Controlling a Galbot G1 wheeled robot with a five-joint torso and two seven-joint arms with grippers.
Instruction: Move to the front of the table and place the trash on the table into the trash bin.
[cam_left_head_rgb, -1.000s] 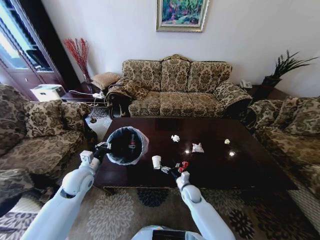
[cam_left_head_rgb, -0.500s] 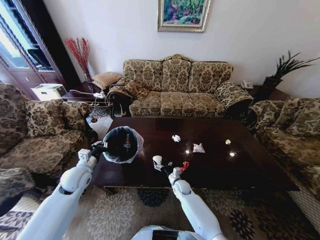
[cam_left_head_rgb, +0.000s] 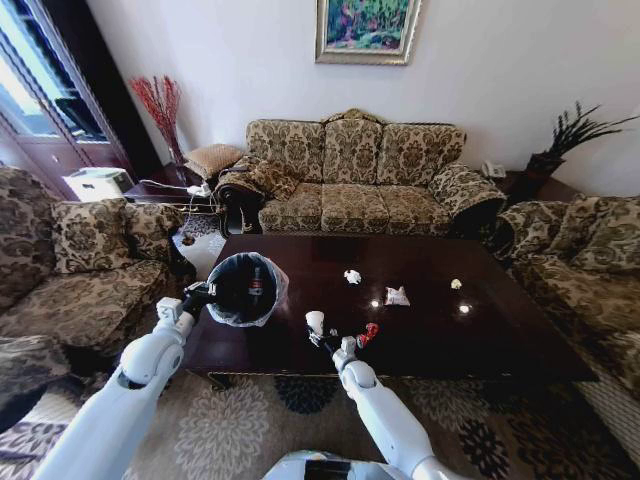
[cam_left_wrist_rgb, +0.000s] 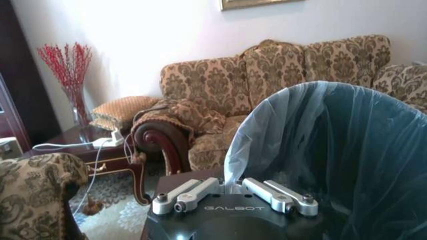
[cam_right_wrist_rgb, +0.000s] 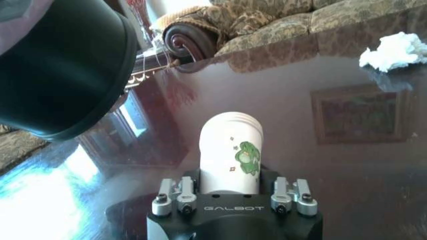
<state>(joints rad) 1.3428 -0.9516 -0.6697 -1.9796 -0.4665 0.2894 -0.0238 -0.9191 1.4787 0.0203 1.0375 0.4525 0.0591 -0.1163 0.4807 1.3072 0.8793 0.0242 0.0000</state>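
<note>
Trash is spread across the table (cam_left_head_rgb: 430, 330), that glossy dark wood one sitting in front of the sofa (cam_left_head_rgb: 352, 178). Closest to the robot is a white paper cup (cam_right_wrist_rgb: 229, 150) with a little green print on it, standing upright near the table's front edge, and the right gripper (cam_right_wrist_rgb: 230, 192) has its fingers on either side of the cup's lower part, looks like it's pinching it. Just to the right of that there's something red (cam_left_head_rgb: 370, 330) lying on the wood, too small to make out properly. Further back are a crumpled white paper wad (cam_left_head_rgb: 351, 276), a red-white wrapper (cam_left_head_rgb: 396, 296) and another small wad (cam_left_head_rgb: 455, 283) off toward the right. The left gripper (cam_left_wrist_rgb: 235, 192) is clamped on the rim of the trash bin (cam_left_head_rgb: 245, 290), fingers pressed together on the whitish bag liner, holding the black bin up over the table's left end, tilted so its opening faces the head camera. Something with a red label sits inside it.
</note>
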